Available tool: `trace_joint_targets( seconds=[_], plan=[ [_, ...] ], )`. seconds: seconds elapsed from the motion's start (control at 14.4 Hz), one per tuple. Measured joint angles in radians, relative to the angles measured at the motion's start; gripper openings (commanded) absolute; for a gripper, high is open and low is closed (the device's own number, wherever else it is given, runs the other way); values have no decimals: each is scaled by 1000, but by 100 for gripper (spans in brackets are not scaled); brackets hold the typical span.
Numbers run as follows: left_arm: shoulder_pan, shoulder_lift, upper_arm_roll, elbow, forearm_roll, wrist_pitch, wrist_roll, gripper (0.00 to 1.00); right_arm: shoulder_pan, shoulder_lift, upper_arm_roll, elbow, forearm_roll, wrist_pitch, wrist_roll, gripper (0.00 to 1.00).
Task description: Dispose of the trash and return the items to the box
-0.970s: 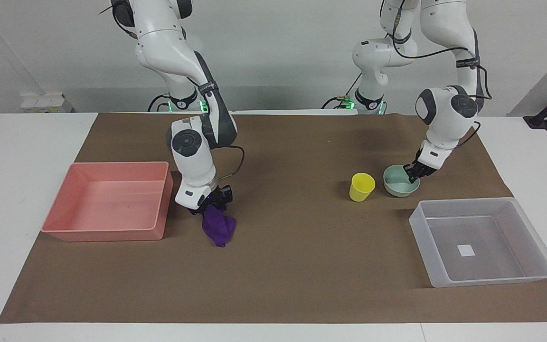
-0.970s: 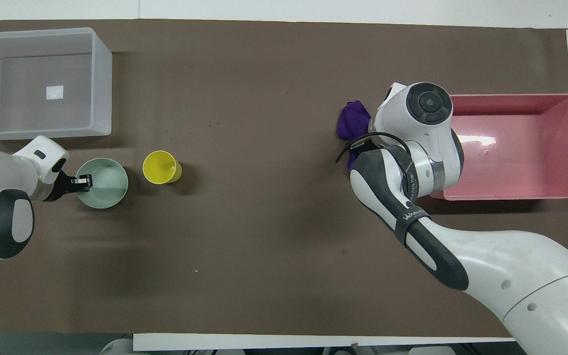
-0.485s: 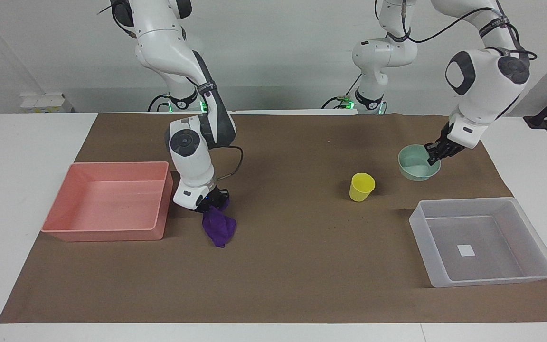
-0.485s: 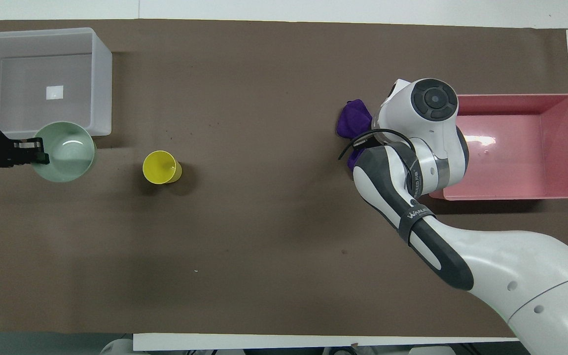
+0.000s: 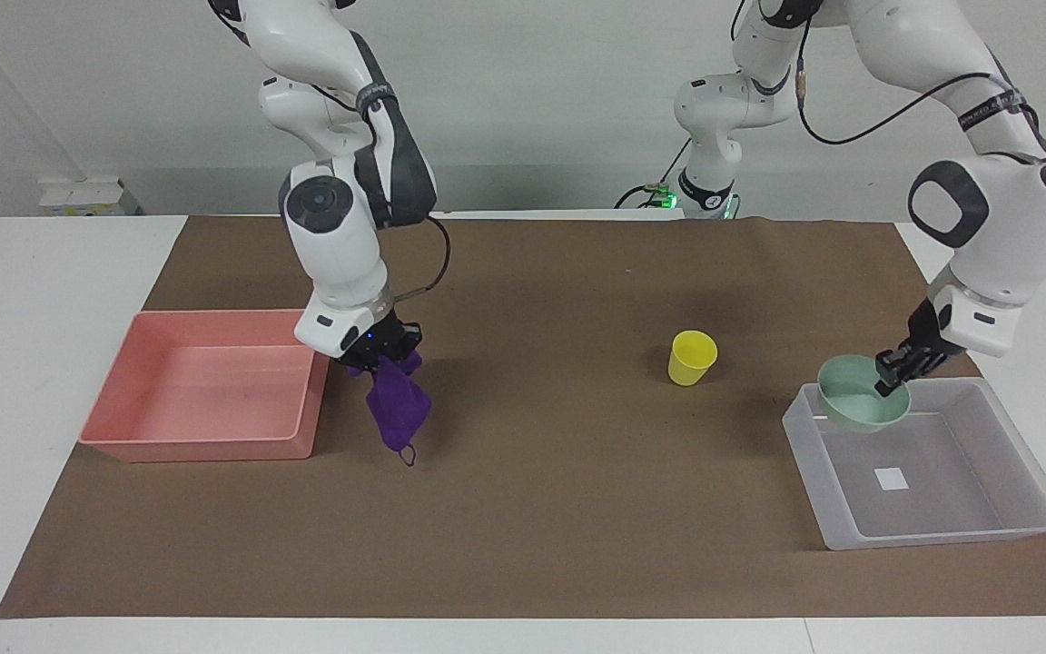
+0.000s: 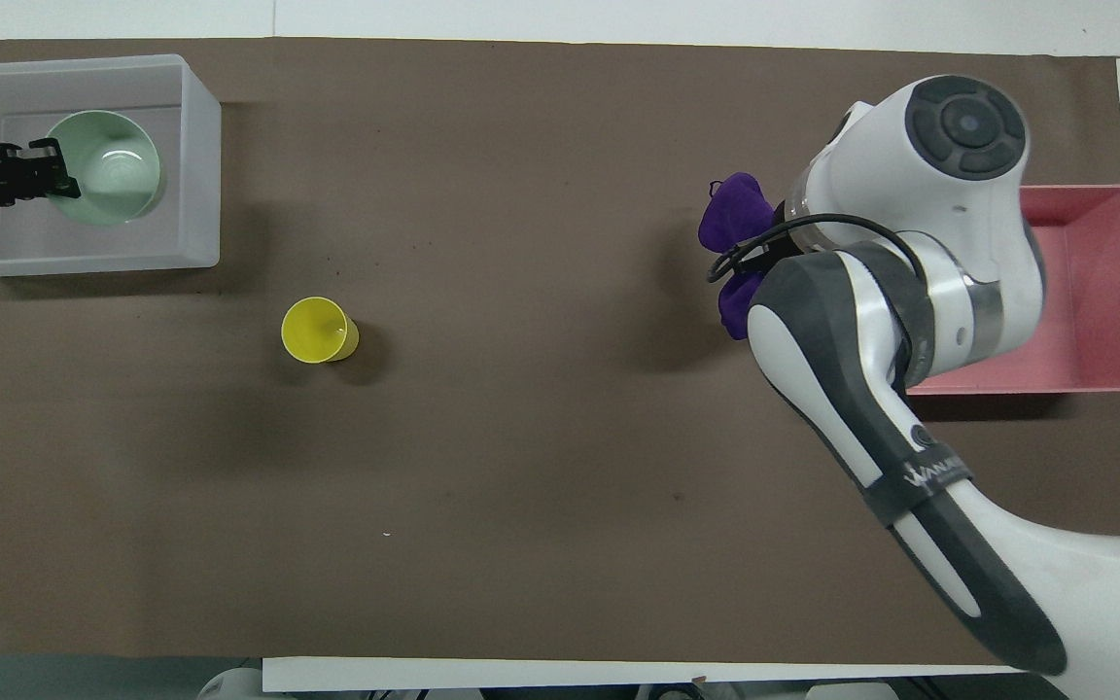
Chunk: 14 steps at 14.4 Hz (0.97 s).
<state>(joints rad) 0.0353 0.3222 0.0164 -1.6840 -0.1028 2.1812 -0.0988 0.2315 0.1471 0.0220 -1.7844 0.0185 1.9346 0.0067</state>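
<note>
My right gripper (image 5: pixel 376 352) is shut on the deep-purple rag (image 5: pixel 396 409), which hangs from it in the air beside the pink tray (image 5: pixel 205 386), its lower tip close to the mat. The rag also shows in the overhead view (image 6: pixel 737 209). My left gripper (image 5: pixel 895 371) is shut on the rim of the mint-green bowl (image 5: pixel 859 404) and holds it over the clear-grey tray (image 5: pixel 941 536) with the white label (image 5: pixel 892 479). In the overhead view the bowl (image 6: pixel 108 170) is over the tray's floor. The yellow cup (image 5: pixel 692 356) stands upright on the mat.
A brown mat (image 5: pixel 541 509) covers the table's middle. The pink tray stands toward the right arm's end, the clear-grey tray (image 6: pixel 200 146) toward the left arm's end. The yellow cup (image 6: pixel 317 329) stands nearer to the robots than the clear-grey tray.
My left gripper lifted the bowl off the mat beside the cup and carried it over the clear-grey tray. My right gripper rose with the rag, which now hangs higher.
</note>
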Motion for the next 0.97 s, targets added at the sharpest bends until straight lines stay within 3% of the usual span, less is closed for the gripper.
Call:
trace_joint_targets(
  seconds=[0.21,0.28,0.35,0.55,0.69,0.76,0.97],
  plan=[
    [23,124,1,15,0,122,3,0,-74,-49,-2,58,-6,-107,-4,0],
    [25,152,1,15,0,148,3,13,-110,-58,-2,60,-7,-128,-17,0],
    [25,171,1,14,0,165,3,54,-150,-62,-3,60,-8,-144,-38,0],
    [25,188,1,14,0,191,3,78,-283,-62,-6,23,-9,-141,-121,0],
    [25,174,4,43,0,168,3,95,-352,-59,-7,-56,-9,-74,-155,0],
    [25,153,5,66,0,140,3,100,-367,-56,-7,-93,-9,-40,-159,1],
    [10,30,0,87,0,3,0,100,-374,-45,-5,-199,-9,70,-159,1]
  ],
)
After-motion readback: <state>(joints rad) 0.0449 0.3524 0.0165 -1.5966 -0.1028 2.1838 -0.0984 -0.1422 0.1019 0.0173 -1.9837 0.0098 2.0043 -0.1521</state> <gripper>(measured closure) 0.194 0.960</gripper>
